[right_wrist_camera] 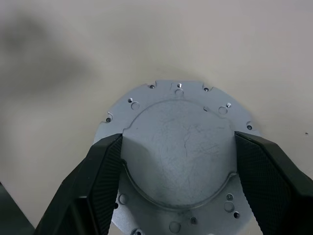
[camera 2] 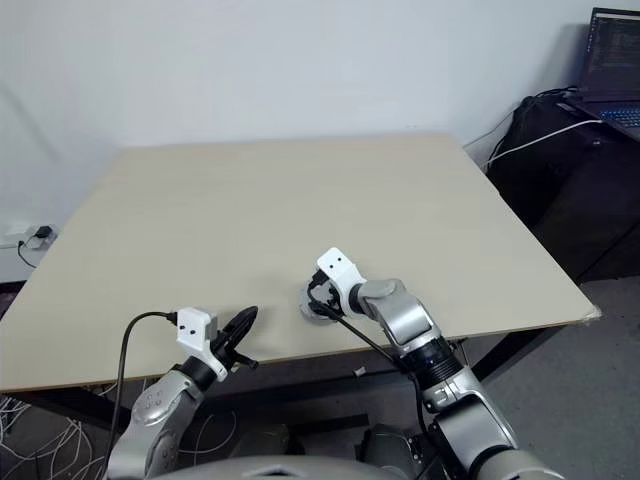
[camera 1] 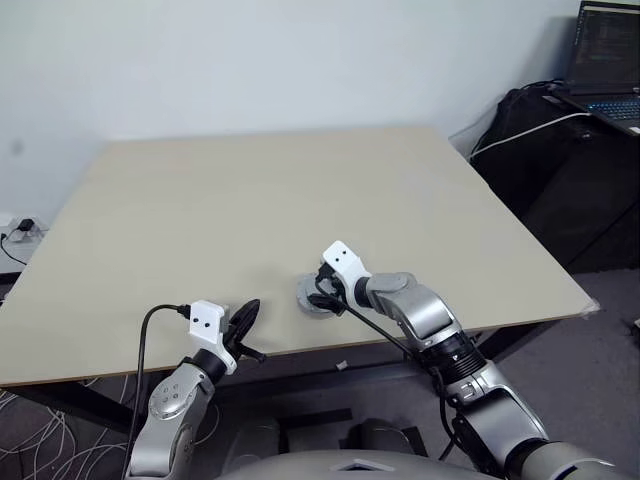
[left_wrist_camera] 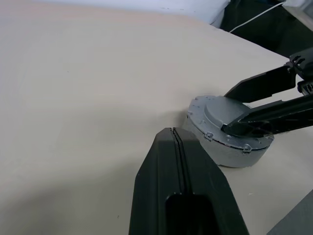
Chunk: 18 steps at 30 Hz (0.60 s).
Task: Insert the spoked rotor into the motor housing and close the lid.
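Observation:
The lid (right_wrist_camera: 178,127), a round silver-grey disc with small holes round its rim, lies flat on a low grey round base (left_wrist_camera: 230,154) near the table's front edge. My right gripper (right_wrist_camera: 178,147) reaches steeply down onto it. Its two black fingers (left_wrist_camera: 264,120) are closed against opposite sides of the lid's raised centre plate. The spoked rotor and the motor housing are hidden under the lid. My left gripper (camera 1: 248,312) is shut and empty, hovering level a short way to the lid's left, pointing forward past it.
The beige table (camera 1: 250,200) ends just in front of the lid. A laptop (camera 1: 607,55) and a black bag (camera 1: 530,130) stand off the table's right rear corner. Cables lie on the floor and a socket is on the wall at the left.

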{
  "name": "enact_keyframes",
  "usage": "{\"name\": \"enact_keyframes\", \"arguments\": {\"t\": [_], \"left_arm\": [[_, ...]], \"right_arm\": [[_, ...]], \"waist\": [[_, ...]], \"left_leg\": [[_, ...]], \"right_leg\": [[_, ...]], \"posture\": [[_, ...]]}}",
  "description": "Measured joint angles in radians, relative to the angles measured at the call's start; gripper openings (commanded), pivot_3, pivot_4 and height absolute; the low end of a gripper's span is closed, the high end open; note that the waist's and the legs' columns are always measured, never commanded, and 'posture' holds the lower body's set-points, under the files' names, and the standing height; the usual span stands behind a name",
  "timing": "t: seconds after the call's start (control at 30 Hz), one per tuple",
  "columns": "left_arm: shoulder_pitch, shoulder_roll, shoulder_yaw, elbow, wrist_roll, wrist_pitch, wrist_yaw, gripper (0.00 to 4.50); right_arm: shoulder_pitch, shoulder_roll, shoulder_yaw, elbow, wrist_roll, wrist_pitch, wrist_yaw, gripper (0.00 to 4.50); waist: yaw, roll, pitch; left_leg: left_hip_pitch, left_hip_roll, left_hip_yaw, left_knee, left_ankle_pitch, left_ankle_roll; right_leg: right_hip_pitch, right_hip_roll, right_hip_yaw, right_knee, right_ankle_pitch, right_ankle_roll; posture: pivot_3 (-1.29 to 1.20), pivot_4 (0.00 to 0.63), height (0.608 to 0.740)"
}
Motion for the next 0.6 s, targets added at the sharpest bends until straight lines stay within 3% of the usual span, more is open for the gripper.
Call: {"name": "enact_keyframes", "arguments": {"t": [0.6], "left_arm": [[-0.001,0.002,0.008,-0.002,0.000,-0.020,0.000,0.00]], "right_arm": [[0.008,-0.020,0.035,-0.013,-0.008,-0.024,-0.005,3.21]], "waist": [[0.000,0.001,-0.005]], "left_leg": [[0.000,-0.002,0.000,0.000,-0.002,0.002]], "right_leg": [[0.000,-0.002,0.000,-0.001,-0.002,0.002]], "posture": [[0.00,0.000,0.740]]}}
